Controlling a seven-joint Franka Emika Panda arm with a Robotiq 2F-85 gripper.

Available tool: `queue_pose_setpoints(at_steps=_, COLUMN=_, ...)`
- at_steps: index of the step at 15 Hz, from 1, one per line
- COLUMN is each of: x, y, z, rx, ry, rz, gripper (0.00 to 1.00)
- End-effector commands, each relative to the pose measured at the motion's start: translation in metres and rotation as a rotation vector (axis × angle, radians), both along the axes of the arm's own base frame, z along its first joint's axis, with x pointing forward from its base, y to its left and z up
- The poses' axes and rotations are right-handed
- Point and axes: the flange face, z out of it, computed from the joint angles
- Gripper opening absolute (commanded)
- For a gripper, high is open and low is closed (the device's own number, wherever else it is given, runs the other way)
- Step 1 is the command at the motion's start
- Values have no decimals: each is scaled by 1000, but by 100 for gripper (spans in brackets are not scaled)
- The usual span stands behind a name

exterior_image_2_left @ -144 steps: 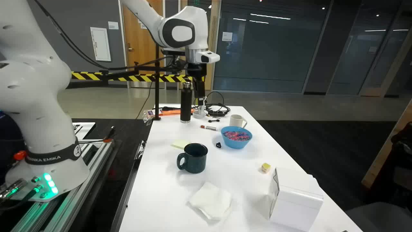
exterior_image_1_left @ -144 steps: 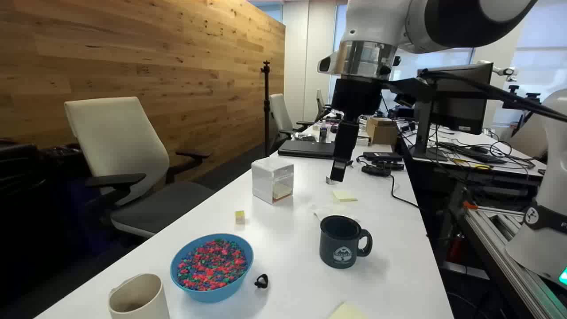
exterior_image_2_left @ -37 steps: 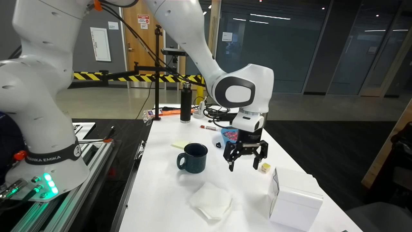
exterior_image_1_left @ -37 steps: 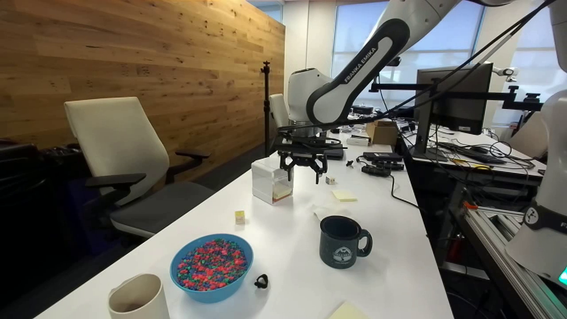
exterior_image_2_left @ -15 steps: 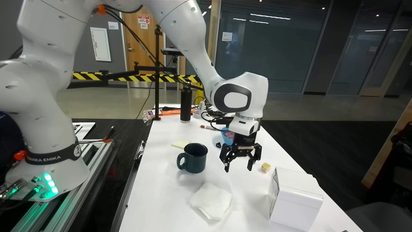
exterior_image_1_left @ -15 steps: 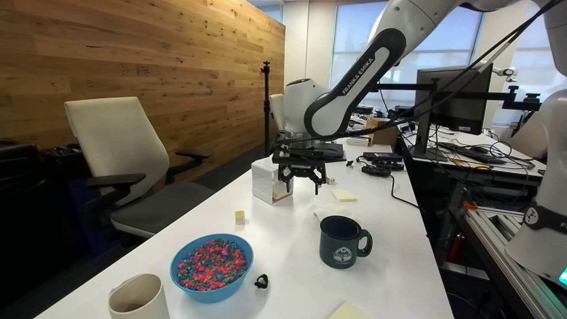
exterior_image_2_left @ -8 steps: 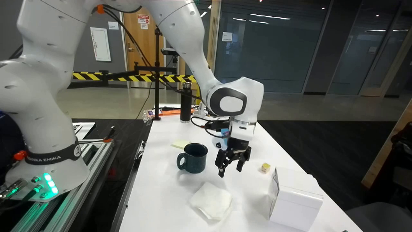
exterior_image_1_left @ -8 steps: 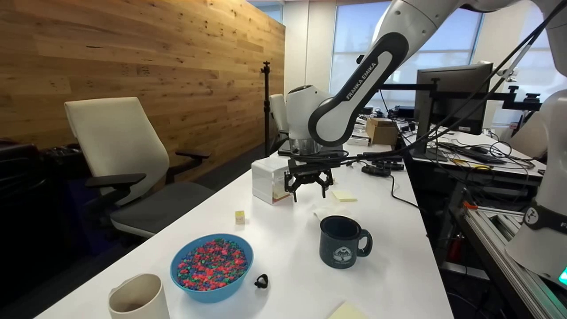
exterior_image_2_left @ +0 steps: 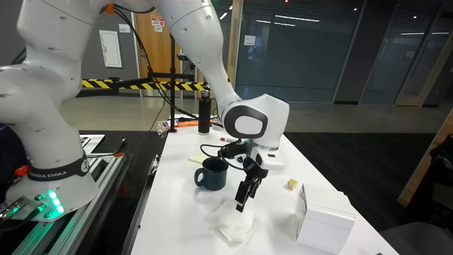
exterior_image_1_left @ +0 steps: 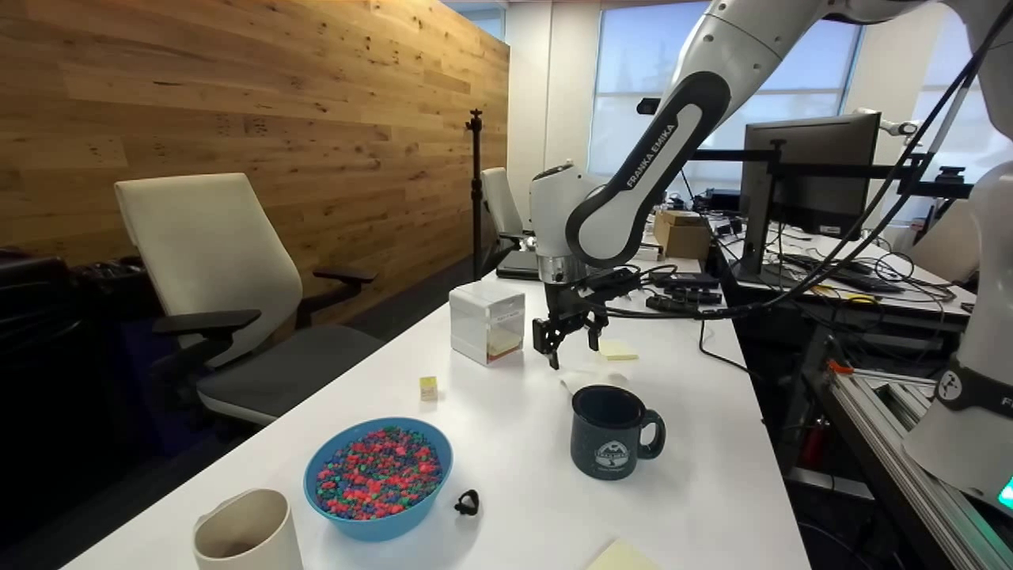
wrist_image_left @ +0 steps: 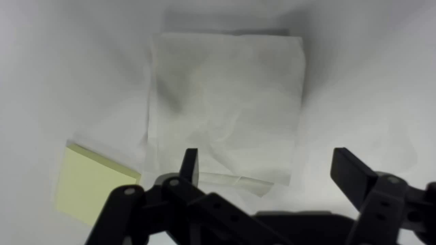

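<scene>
My black gripper [wrist_image_left: 267, 153] is open, its two fingers wide apart with nothing between them. It is above a folded white napkin [wrist_image_left: 228, 85] on the white table; the napkin's near edge with a loose fold shows between the fingers in the wrist view. In an exterior view the gripper [exterior_image_2_left: 244, 203] is tilted over the back part of the napkin [exterior_image_2_left: 235, 226]; contact cannot be told. The gripper also shows in an exterior view [exterior_image_1_left: 574, 356], behind the dark green mug [exterior_image_1_left: 605, 443]. A yellow sticky-note pad [wrist_image_left: 92, 183] lies beside the napkin, left of the gripper.
A white box [exterior_image_1_left: 475, 328] and a small yellow-topped cube [exterior_image_1_left: 428, 389] stand to one side. A blue bowl [exterior_image_1_left: 396, 526] of coloured bits, a beige cup [exterior_image_1_left: 249, 542] and a small black clip [exterior_image_1_left: 467, 503] lie further off. A black bottle [exterior_image_2_left: 204, 113] stands at the table's far end.
Over the last seconds my open gripper has come down and across toward the napkin, turning as it went. Earlier it was higher, near the far end of the table. The table objects have not moved.
</scene>
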Motion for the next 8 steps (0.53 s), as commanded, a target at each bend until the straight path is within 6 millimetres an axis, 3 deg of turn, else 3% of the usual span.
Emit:
queue_pose_setpoints(at_steps=1, x=-17, y=-11, z=0, rx=40, ry=9, rz=162, gripper=100)
queue_pose_setpoints(at_steps=8, x=-28, y=-14, z=-16, rx=48, ry=16, rz=283, gripper=100)
